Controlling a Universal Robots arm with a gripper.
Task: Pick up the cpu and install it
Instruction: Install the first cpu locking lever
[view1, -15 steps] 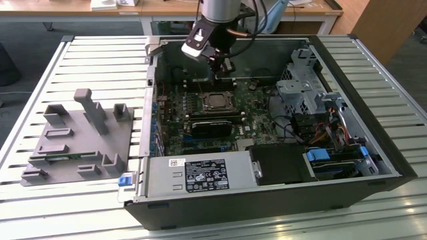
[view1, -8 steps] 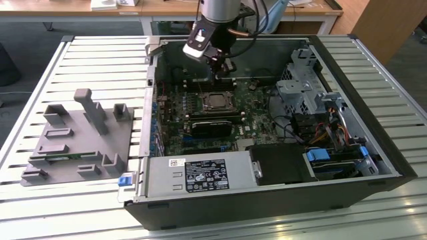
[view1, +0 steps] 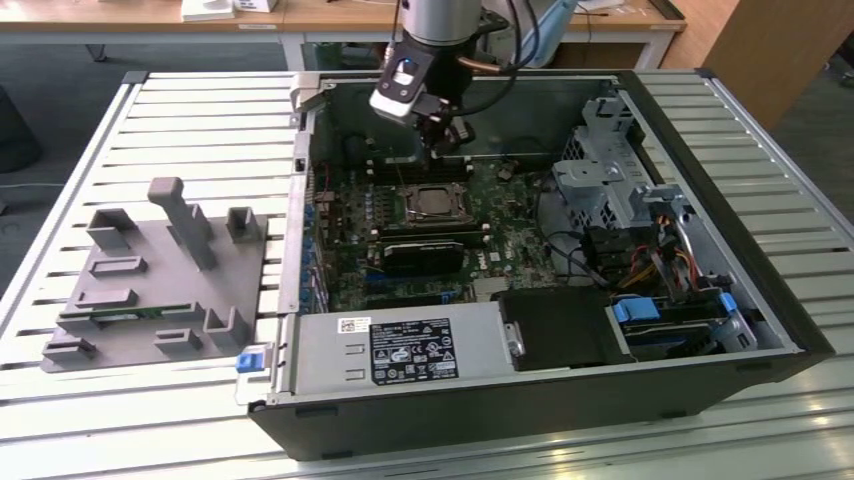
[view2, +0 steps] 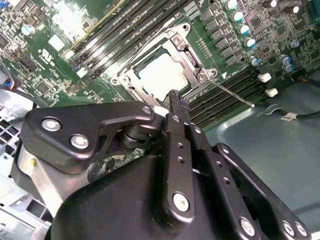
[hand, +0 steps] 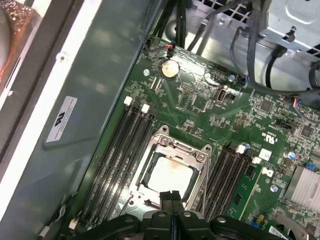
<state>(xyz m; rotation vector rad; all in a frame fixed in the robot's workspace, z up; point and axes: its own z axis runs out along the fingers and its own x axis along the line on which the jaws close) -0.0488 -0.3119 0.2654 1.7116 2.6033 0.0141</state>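
Gripper (hand: 171, 196) clenched shut, and we see it hovering just over cpu (hand: 167, 172) seated in its motherboard socket (hand: 184, 148).

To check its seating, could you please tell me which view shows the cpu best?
The first wrist view: the cpu lies nearly face-on in its socket. The second wrist view shows it at a slant; the exterior view shows it from far off.

1 cpu (hand: 167, 175), 1 PC case (view1: 534, 425), 1 grey jig (view1: 150, 285)
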